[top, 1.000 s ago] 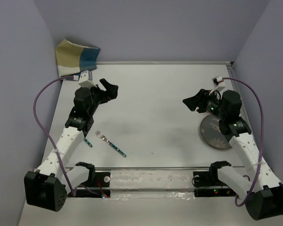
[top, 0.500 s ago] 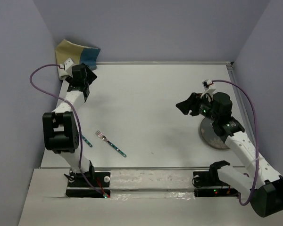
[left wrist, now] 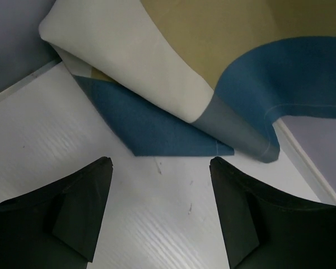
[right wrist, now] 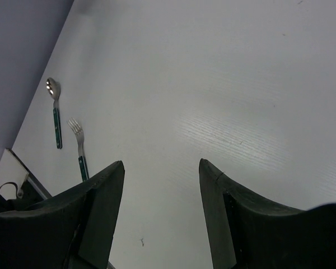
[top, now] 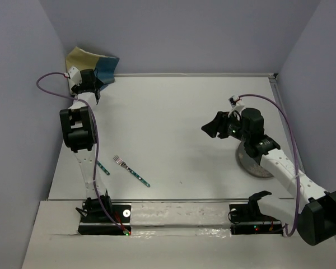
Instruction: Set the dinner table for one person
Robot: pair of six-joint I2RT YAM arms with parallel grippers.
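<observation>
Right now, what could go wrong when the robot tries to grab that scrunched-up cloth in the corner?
1. The placemat lies folded over itself in the far corner, so the open left gripper may pinch only one layer and lift it bunched.
2. It leans against the wall, so the gripper could bump that.
3. Pulled back along the dinner table, the cloth might sweep the fork and spoon out of place.

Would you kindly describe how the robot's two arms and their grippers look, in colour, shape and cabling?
The left arm and right arm share white links and blocky black joints. A purple cable loops to each wrist. The left gripper and right gripper each have two matte black, wedge-shaped fingers.
</observation>
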